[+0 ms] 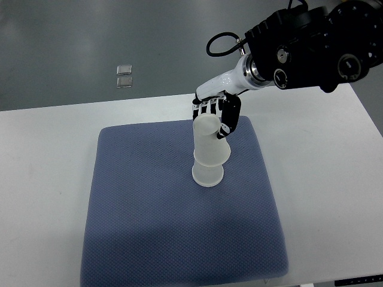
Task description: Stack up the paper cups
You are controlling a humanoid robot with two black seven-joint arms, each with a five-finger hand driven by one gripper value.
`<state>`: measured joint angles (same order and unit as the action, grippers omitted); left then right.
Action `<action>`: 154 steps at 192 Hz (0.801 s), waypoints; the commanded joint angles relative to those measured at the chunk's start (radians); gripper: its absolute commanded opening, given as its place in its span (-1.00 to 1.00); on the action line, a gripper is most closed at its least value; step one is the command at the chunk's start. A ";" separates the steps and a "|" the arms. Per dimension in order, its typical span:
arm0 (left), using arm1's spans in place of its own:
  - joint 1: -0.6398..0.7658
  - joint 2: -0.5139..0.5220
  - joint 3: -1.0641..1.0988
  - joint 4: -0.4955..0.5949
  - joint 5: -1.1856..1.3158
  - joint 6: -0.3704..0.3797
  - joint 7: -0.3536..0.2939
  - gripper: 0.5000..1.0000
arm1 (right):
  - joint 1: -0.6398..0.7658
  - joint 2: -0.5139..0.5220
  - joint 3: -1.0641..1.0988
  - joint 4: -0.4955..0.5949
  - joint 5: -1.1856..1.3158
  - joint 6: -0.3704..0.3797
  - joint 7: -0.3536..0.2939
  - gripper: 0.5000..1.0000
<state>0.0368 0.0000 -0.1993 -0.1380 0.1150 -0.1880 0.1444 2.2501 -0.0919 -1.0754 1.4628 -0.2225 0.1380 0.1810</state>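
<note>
1. Closest to the camera lies the front edge of a blue-grey quilted mat (149, 239). It is spread flat on a white table (42, 179) and covers most of the middle of it.

2. Further in, a little past the mat's centre, a white paper cup (207, 175) stands upside down, its wide rim resting on the cloth.

3. A second cup (209, 143), also white and inverted, sits over the top of the first. It leans slightly toward the left rather than standing square on it, and how far it is seated I cannot tell.

4. Just behind that upper cup is the right hand (216, 116). Its fingers (230, 119) are wrapped around the cup's upper part, dark pads on the right side and pale fingertips along the back, so the hand is clamped on the second cup.

5. The white forearm runs up and to the right into a bulky black arm housing (317, 48) with a looped cable, entering from the right edge.

6. Beyond the table's far edge, on the grey floor (72, 48), lie two small pale squares (124, 76) one behind the other, well apart from everything else.
</note>
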 commanded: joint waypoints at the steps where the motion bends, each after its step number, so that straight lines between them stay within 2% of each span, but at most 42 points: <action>1: 0.000 0.000 0.001 0.000 0.000 0.001 0.000 1.00 | -0.003 0.000 0.002 -0.001 0.002 -0.003 0.000 0.13; 59: 0.000 0.000 0.000 0.000 0.000 0.001 0.000 1.00 | -0.004 -0.003 0.002 -0.001 0.002 -0.003 0.000 0.13; 87: 0.000 0.000 0.001 -0.002 0.000 0.001 0.000 1.00 | 0.008 -0.035 0.005 -0.002 0.002 -0.002 0.003 0.14; 118: 0.002 0.000 0.000 0.000 0.000 0.001 0.000 1.00 | -0.004 -0.195 0.037 -0.030 0.032 -0.017 0.006 0.15; 154: 0.002 0.000 0.001 -0.002 0.002 -0.001 0.000 1.00 | -0.188 -0.451 0.235 -0.064 0.161 -0.164 0.012 0.15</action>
<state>0.0384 0.0000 -0.1988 -0.1388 0.1152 -0.1876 0.1439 2.1680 -0.4107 -0.9703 1.4095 -0.1229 0.0494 0.1912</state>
